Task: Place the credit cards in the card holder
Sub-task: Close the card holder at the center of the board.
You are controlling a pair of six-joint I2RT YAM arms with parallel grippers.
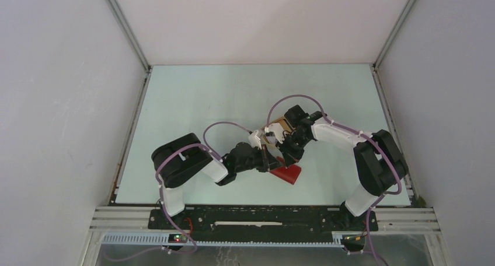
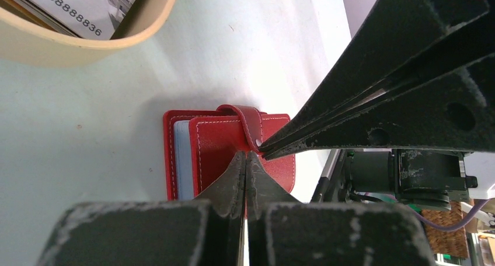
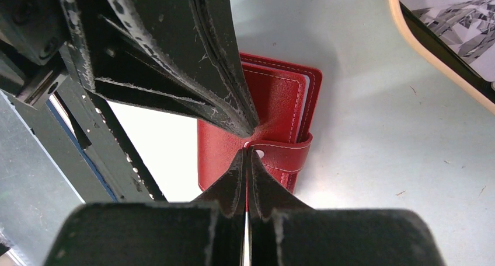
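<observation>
Checking in as inspector: report both hands and the location of the task items.

Operator: The left hand (image 2: 245, 161) has its fingers pressed together, tips resting on the front cover of the card holder (image 2: 227, 140). The right hand (image 3: 247, 155) is likewise closed, tips at the end of the snap tab (image 3: 286, 155). Whether either pinches leather cannot be told. The card holder lies flat on the table (image 2: 87, 132), between the two arms toward the near edge. Its cover is folded over, with a strip of pale blue lining showing at one edge. The credit cards (image 2: 70, 3) lie in the beige tray (image 2: 70, 47), near the holder and not touching it. None shows in the holder.

Inspector: Assessment of the step in hand?

Operator: Opening the holder, in my judgement. With no card visibly in, the task is at an early stage.

Inspector: Recommendation for doing it properly?

Operator: One hand should pin the cover down near the spine. The other should take the tab by its free end and peel it up and away from the snap, not sideways. The holder looks light and the table smooth, so an unpinned pull would likely drag the whole thing. The two sets of tips sit almost touching, so motions should be small and made one hand at a time to avoid a collision.
</observation>
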